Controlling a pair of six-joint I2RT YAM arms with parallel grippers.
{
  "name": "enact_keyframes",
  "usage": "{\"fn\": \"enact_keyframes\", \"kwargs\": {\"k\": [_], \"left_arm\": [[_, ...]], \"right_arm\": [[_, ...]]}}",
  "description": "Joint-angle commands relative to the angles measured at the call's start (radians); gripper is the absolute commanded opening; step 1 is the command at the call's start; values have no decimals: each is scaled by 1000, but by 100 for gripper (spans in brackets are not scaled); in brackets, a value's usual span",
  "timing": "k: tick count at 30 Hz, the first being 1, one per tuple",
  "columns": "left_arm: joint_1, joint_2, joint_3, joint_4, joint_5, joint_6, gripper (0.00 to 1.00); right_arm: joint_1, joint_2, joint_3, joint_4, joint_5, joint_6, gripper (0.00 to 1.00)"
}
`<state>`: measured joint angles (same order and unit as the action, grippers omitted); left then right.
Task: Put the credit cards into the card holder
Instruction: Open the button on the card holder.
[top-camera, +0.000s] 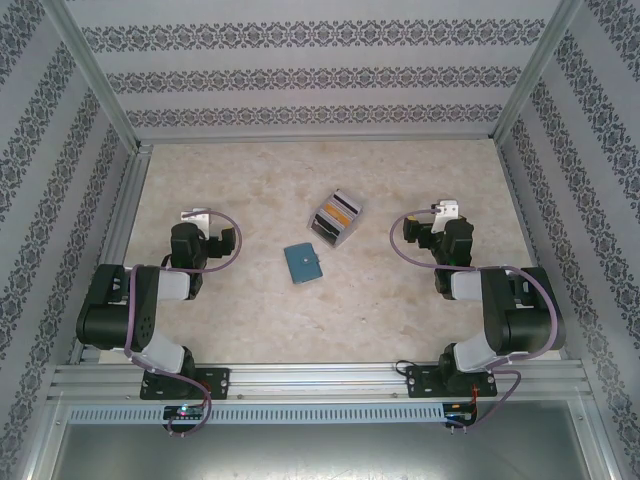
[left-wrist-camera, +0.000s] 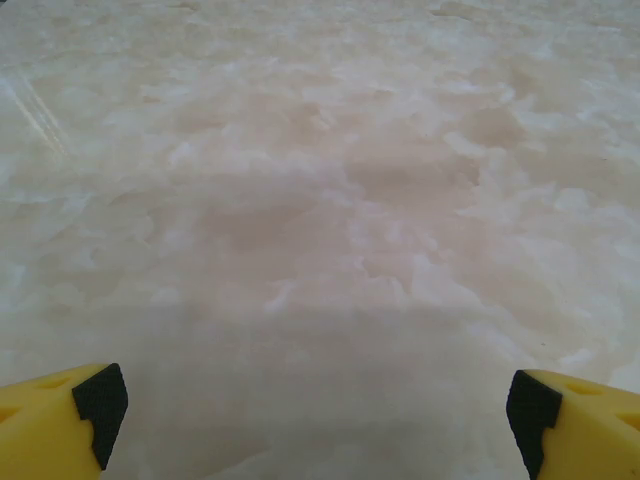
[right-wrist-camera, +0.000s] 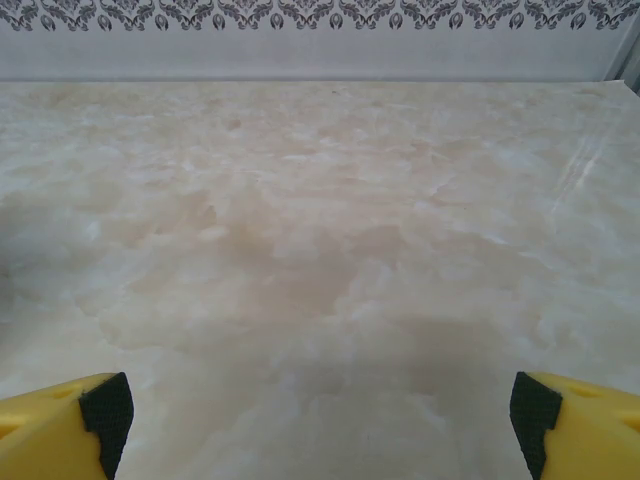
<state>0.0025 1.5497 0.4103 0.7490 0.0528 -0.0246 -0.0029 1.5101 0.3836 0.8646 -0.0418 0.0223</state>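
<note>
Both arms' jaws wide apart, empty. Card holder (top-camera: 303, 263) shut, centre of surface (top-camera: 250, 190); credit cards (top-camera: 337, 211) stacked in clear tray (top-camera: 328, 238) at its 1 o'clock. Thin, so pinch may slip or lift two — shut holder prob. skids when pried.

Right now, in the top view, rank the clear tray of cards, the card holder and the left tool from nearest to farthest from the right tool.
1. clear tray with the credit cards: mid-table, to the left of the right tool.
2. card holder: beside the tray, closer to the arm bases.
3. left tool: far left side of the table.
</note>
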Motion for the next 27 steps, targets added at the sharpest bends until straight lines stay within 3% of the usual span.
{"fn": "enact_keyframes", "kwargs": {"k": [1, 27], "left_arm": [[14, 6, 20, 47, 19, 24, 99], [14, 6, 18, 47, 19, 25, 100]], "right_arm": [[-2, -4, 8, 14, 8, 6, 98], [4, -5, 6, 16, 20, 1, 98]]}}
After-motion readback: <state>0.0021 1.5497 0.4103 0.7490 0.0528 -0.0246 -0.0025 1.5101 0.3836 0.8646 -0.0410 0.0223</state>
